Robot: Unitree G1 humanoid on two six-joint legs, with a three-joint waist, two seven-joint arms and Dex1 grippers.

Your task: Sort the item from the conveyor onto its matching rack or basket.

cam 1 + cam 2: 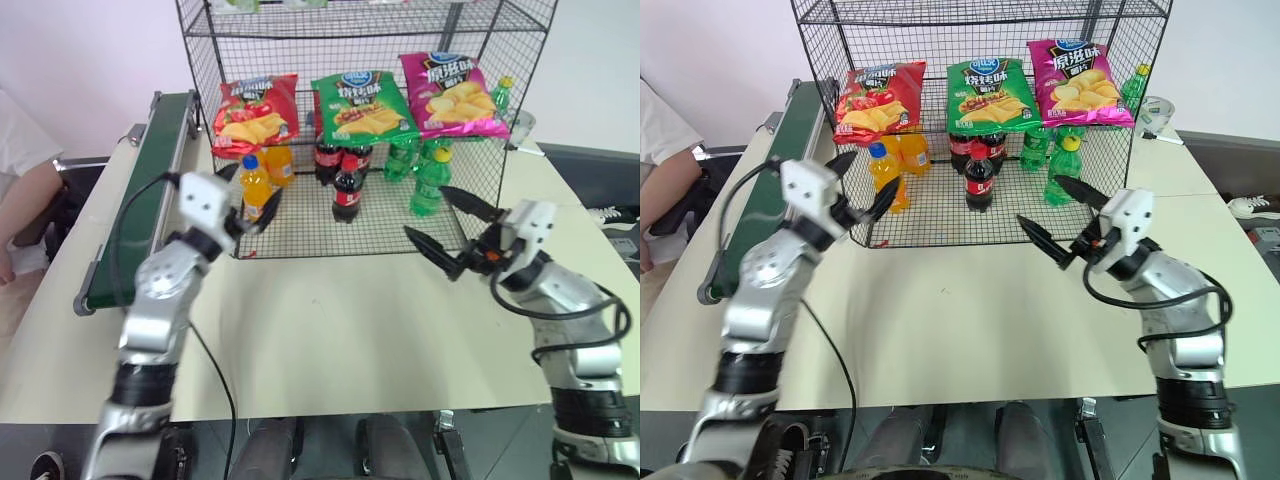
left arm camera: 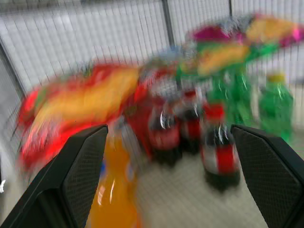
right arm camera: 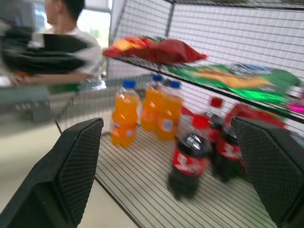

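Both pincers stood spread and empty: the left pincer (image 1: 253, 205) at the rack's (image 1: 520, 140) front edge, the right pincer (image 1: 452, 230) at four o'clock from the cola bottles (image 1: 347, 185). With the red chip bag (image 1: 255, 112) lying on the rack's shelf at eleven o'clock, beside the green bag (image 1: 362, 103), placing looked finished. Next, presumably, came watching the bare conveyor (image 1: 150, 190).
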